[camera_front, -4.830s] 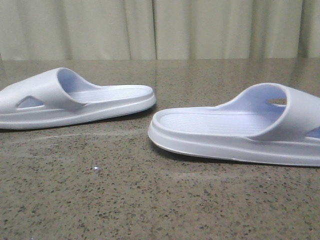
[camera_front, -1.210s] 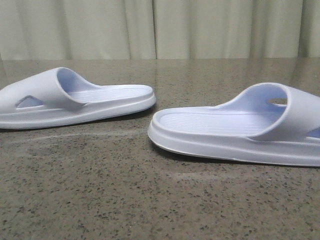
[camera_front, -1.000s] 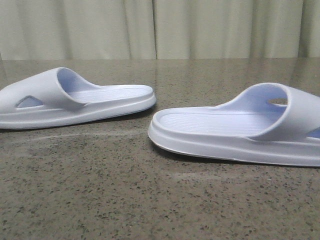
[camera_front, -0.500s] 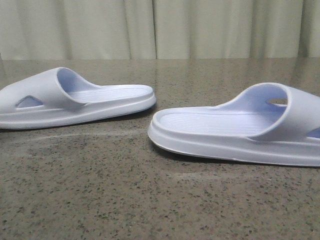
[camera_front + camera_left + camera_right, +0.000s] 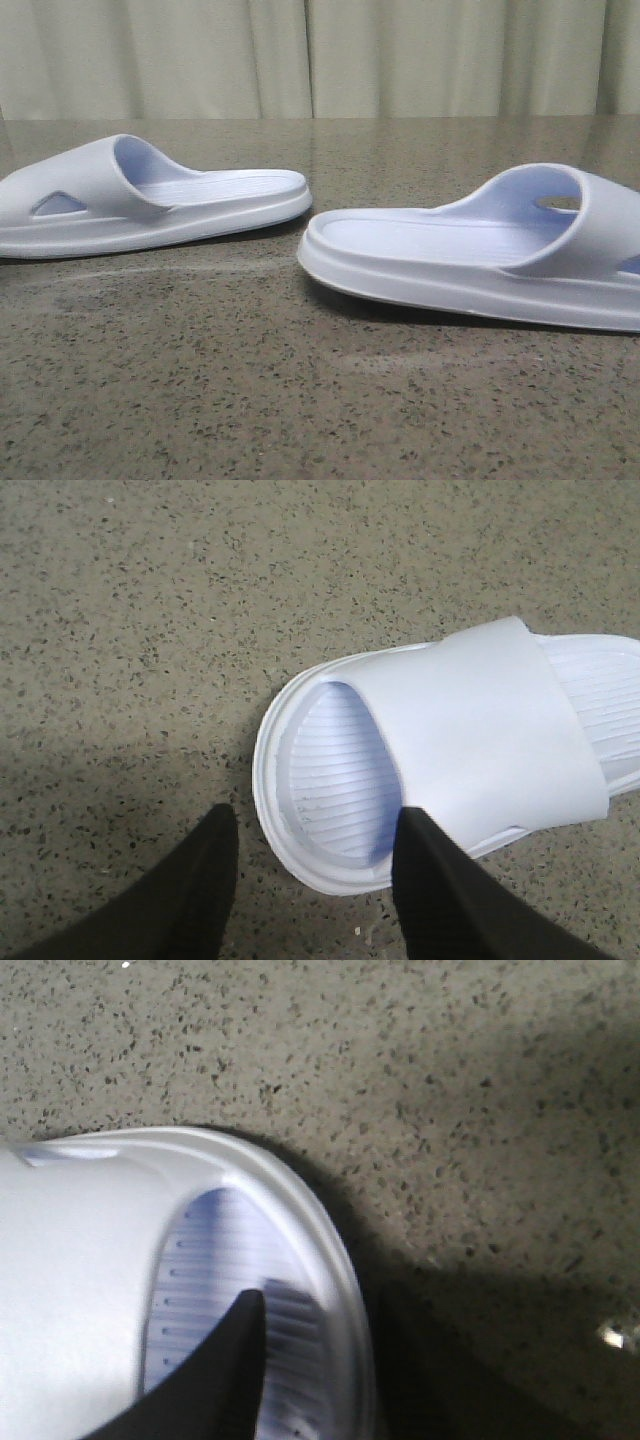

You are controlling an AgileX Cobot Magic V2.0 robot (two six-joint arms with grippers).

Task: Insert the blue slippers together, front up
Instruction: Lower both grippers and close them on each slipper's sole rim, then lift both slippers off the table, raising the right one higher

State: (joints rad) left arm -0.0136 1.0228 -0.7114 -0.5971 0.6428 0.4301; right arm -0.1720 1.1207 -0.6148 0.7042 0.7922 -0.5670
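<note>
On the speckled table (image 5: 250, 400), the two blue slippers lie apart, heels toward each other, long axes running roughly left-right. Left slipper (image 5: 150, 200) sits under the left gripper (image 5: 315, 845), whose fingers are spread wide, straddling the toe end's rim. Right slipper (image 5: 480, 260) appears slightly raised at the heel; one finger (image 5: 215, 1370) of the right gripper sits inside its toe opening, though whether it is clamping cannot be told. Each arm is nearest its own slipper.
</note>
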